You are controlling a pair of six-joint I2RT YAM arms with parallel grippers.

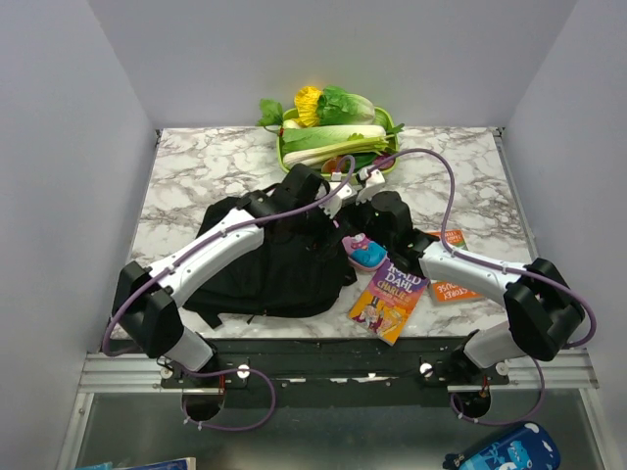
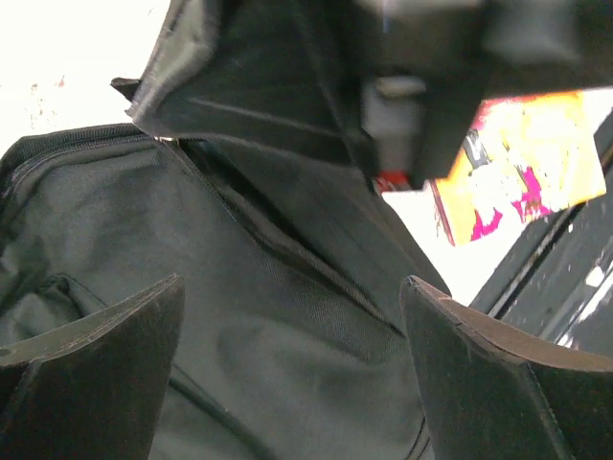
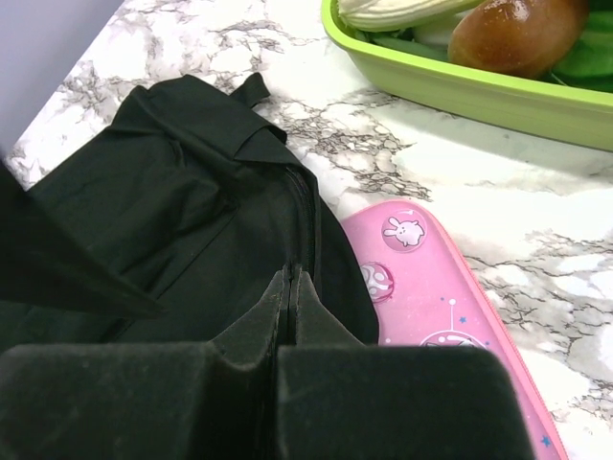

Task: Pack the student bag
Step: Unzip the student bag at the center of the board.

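**Left gripper.** The left gripper [image 2: 292,335] has its two black fingers [image 2: 105,364] spread wide apart and holds nothing. It hangs over the mouth of the student bag [image 1: 279,274], a large soft black fabric backpack, and the grey inner lining shows between the fingers.

**Right gripper.** The right gripper [image 3: 290,287] has its fingers pressed together. The bag's zip edge runs straight into the tips, and in the left wrist view the flap stands raised toward this gripper. Judged from that, it is pinching the rim of the opening.

**Location of the bag.** It lies flat on the white-and-grey marbled table [image 1: 196,171], left of centre, with its opening toward the middle, under both wrists.

**Adjacent items.**
- A small pink hard-shell pencil case [image 3: 431,316] lies just beside the bag's right edge.
- A colourful illustrated paperback [image 1: 390,292] lies nearer the arm bases.
- A thin orange book [image 1: 453,284] lies to its right, partly under the right arm.
- A lime-green plastic tray [image 3: 460,91] of vegetables sits at the far edge of the table.

**Handling notes.**
- The fabric is limp and light, so the mouth will probably collapse if the rim is let go.
- Take hold at the stiffened zip edge or at a strap. Do not grip mid-panel, where the cloth would bunch and slip.
- Lift the rim upward so that a flat item can slide in along the lining.
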